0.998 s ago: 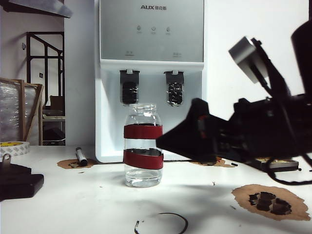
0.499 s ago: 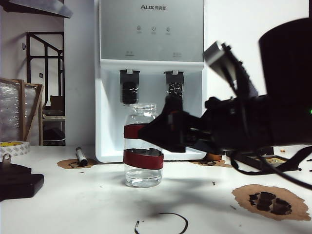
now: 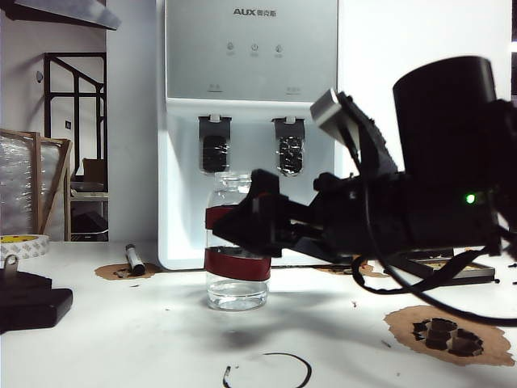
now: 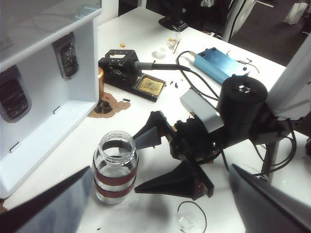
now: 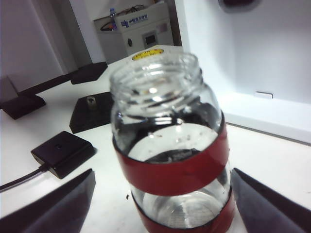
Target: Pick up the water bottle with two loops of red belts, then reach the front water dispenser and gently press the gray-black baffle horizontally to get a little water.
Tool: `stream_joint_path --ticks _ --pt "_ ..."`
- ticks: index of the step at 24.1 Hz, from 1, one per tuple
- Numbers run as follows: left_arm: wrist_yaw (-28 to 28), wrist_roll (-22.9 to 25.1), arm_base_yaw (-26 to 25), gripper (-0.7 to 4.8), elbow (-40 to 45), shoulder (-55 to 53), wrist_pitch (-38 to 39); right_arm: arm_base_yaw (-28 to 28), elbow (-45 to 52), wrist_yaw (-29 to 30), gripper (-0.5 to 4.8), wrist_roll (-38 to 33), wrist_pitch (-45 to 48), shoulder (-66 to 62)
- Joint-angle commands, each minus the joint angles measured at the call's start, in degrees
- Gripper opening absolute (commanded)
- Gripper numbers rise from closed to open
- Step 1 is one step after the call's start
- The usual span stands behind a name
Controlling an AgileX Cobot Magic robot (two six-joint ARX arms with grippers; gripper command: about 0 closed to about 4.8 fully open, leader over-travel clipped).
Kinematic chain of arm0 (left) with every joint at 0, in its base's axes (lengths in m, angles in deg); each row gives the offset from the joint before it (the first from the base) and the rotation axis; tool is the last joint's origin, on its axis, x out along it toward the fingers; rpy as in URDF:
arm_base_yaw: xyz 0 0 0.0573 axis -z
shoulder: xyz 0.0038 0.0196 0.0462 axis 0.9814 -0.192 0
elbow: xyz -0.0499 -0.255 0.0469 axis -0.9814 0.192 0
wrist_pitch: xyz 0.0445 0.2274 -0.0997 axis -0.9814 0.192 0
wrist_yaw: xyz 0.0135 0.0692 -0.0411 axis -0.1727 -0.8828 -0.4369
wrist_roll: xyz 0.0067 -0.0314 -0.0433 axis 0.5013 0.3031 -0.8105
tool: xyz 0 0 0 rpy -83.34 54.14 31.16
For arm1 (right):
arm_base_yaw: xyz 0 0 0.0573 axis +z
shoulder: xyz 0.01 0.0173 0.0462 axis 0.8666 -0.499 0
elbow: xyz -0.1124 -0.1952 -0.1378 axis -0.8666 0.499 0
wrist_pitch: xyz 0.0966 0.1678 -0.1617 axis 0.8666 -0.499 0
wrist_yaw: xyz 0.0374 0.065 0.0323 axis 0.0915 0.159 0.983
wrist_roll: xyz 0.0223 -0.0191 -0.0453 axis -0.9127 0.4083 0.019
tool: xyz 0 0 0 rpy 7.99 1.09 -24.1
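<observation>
In the exterior view the water bottle [image 3: 237, 242] stands upright at the lower centre of the frame on the white counter [image 3: 121, 339], just in front of the water dispenser [image 3: 250, 121], whose silver-gray upper panel fills the upper centre and whose two dark baffles [image 3: 214, 149] hang in the recessed bay behind the bottle's mouth. The bottle's two dark red bands ring its body, and it has no lid. The right gripper [image 3: 242, 226] reaches in from the right of the frame at the height of the upper band, its black fingers [image 3: 234, 222] spread wide with the bottle partly between their tips; whether they touch the glass cannot be told from here. In the right wrist view the right gripper's fingers [image 5: 58, 204] show at the lower left and lower right corners, clear of the glass, with the bottle [image 5: 170, 145] centred between them and nothing gripped. The left wrist view looks down on the bottle [image 4: 115, 167] at the lower left of centre, with the right gripper [image 4: 146, 162] flanking it. The left gripper [image 4: 155, 213] holds nothing, its own fingers [image 4: 48, 208] at the bottom corners standing wide apart. A black marker [image 3: 134, 259] lies at the left.
</observation>
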Motion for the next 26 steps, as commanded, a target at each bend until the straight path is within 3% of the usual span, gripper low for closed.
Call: stream_joint_path --ticks 1,11,12,16,21,26 --pt "0.28 0.39 0.07 4.79 -0.31 -0.02 -0.26 0.22 -2.32 -0.15 4.79 -0.24 0.52 -2.05" --pt "0.31 0.52 0.09 4.79 -0.31 -0.02 -0.26 0.22 -5.05 1.07 4.79 -0.57 1.07 -4.17" --pt "0.31 0.52 0.09 4.79 -0.31 -0.02 -0.26 0.22 -5.05 1.51 4.31 -0.55 1.14 -4.17" --pt "0.31 0.72 0.09 4.79 -0.31 -0.02 -0.26 0.22 -5.05 2.75 3.34 -0.55 1.14 -4.15" --pt "0.31 0.72 0.09 4.79 -0.31 -0.02 -0.24 0.22 -5.07 2.91 3.31 -0.42 1.27 -4.09" --pt "0.31 0.72 0.09 4.79 -0.31 -0.02 -0.24 0.22 -6.16 0.59 3.31 4.2 1.38 -2.45"
